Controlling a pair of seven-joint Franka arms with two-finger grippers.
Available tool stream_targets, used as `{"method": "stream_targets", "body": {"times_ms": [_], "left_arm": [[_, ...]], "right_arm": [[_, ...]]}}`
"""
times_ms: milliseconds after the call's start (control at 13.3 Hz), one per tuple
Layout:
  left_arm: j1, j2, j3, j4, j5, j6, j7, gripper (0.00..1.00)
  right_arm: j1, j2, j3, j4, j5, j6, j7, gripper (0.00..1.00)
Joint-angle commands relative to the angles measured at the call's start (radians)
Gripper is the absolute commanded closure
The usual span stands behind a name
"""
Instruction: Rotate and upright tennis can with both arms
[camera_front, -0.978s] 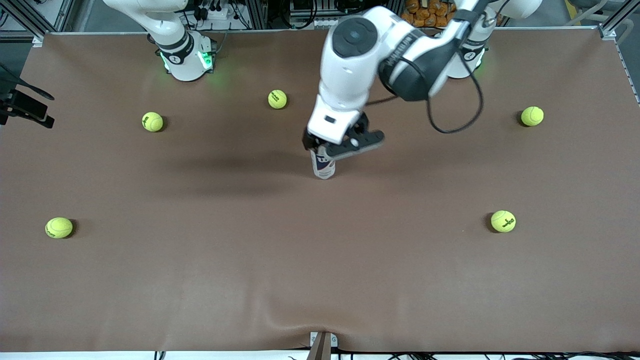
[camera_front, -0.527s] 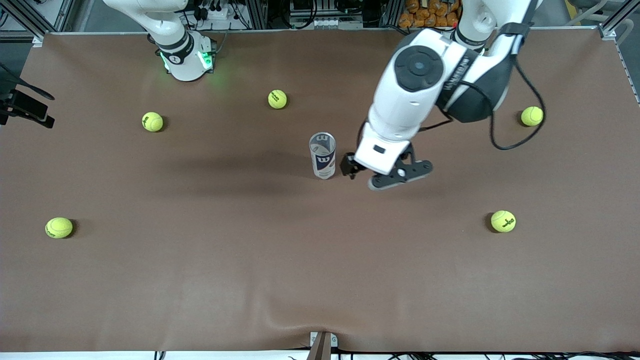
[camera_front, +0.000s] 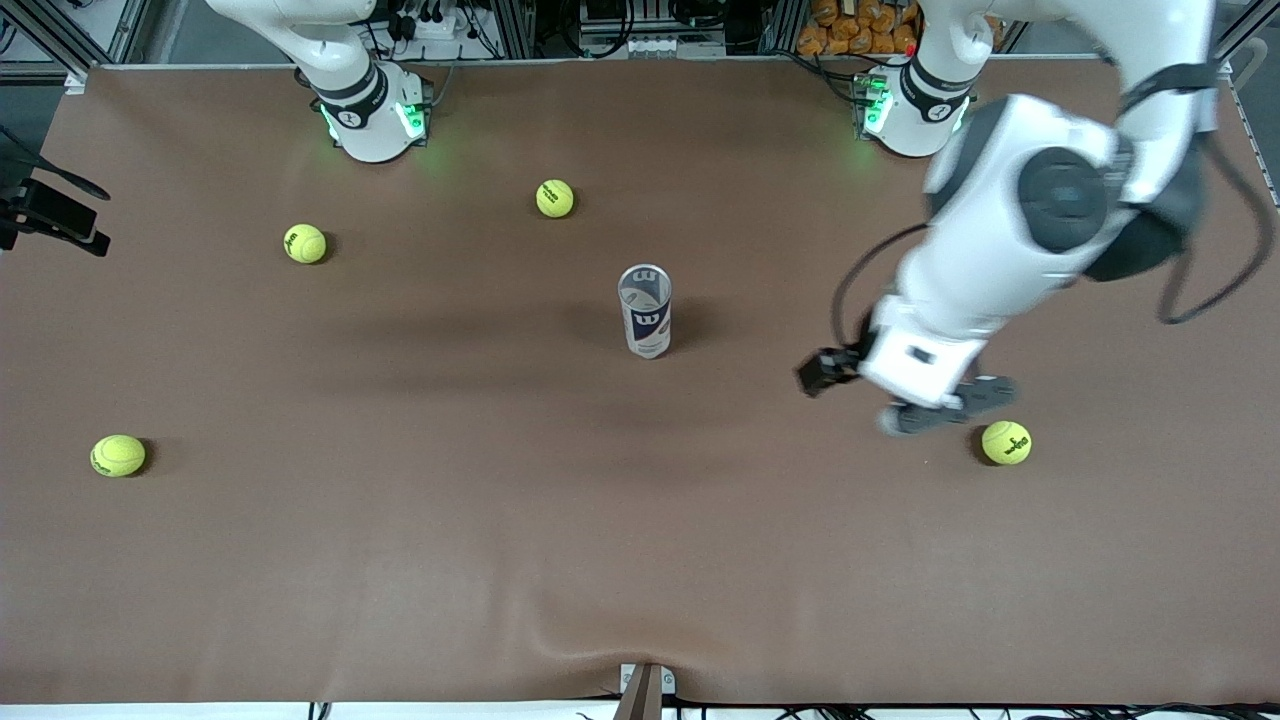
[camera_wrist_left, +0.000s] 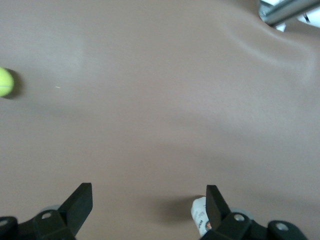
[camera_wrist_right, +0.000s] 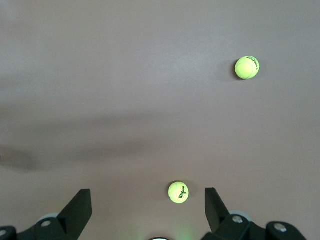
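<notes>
In the front view, the slim clear-plastic tennis can with its white and navy label is seen standing upright near the middle of the brown table, open mouth up and touched by nothing. The left gripper is held high over the table toward the left arm's end, beside a yellow-green tennis ball and well apart from the can.

In the left wrist view, the left gripper's black fingers are shown spread wide with nothing between them.

In the right wrist view, the right gripper is likewise shown open and empty above the table; that arm waits.

The uprighting is judged done; only clearing away is called for next.
</notes>
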Motion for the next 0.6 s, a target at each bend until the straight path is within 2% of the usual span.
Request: {"method": "stream_targets", "body": {"times_ms": [0, 75, 226, 376, 527], "left_arm": [[0.028, -0.101, -0.009, -0.024, 0.011, -0.091, 0.052, 0.00], [0.043, -0.127, 0.024, -0.025, 0.033, -0.134, 0.119, 0.00], [0.081, -0.168, 0.035, -0.039, 0.033, -0.205, 0.299, 0.00], [0.095, -0.191, 0.039, -0.057, 0.033, -0.240, 0.329, 0.00], [0.092, -0.295, 0.052, -0.178, 0.036, -0.230, 0.341, 0.00]], "right_arm": [[-0.004, -0.002, 0.007, 0.012, -0.008, -0.010, -0.004, 0.00], [-0.004, -0.002, 0.007, 0.012, -0.008, -0.010, -0.006, 0.00], [-0.004, -0.002, 0.007, 0.012, -0.008, -0.010, -0.004, 0.00], [-0.004, -0.002, 0.007, 0.012, -0.008, -0.010, -0.004, 0.00], [-0.004, -0.002, 0.007, 0.012, -0.008, -0.010, -0.004, 0.00]]}}
